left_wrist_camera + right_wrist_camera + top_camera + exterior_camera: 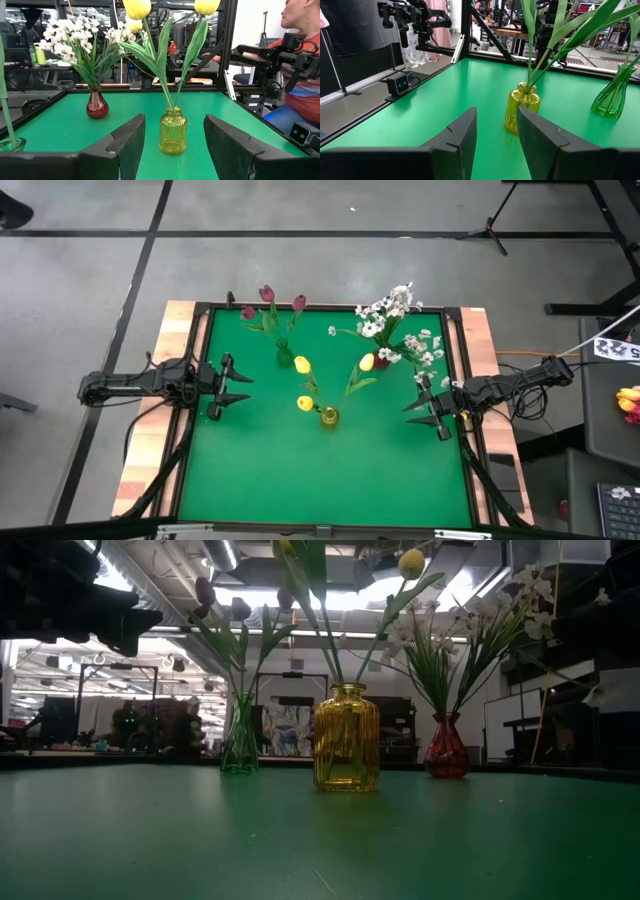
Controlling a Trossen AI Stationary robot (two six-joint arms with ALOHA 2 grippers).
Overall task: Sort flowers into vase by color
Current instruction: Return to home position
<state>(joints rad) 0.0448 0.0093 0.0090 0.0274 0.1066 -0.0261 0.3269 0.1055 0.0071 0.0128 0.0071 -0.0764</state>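
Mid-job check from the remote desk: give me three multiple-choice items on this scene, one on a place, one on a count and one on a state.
1. Where does the yellow vase stand?
A. in a far corner
B. between the two pincers
C. on the floor

2. How many yellow tulips does it hold?
A. one
B. three
C. five

3. How are the left pincer and the right pincer?
A. both open and empty
B. left shut on a stem
C. right shut on the vase

Answers:
1 B: the high view shows it on the green mat, with one pincer at each side.
2 B: three yellow heads rise from it.
3 A: each wrist view shows spread fingers gripping nothing.
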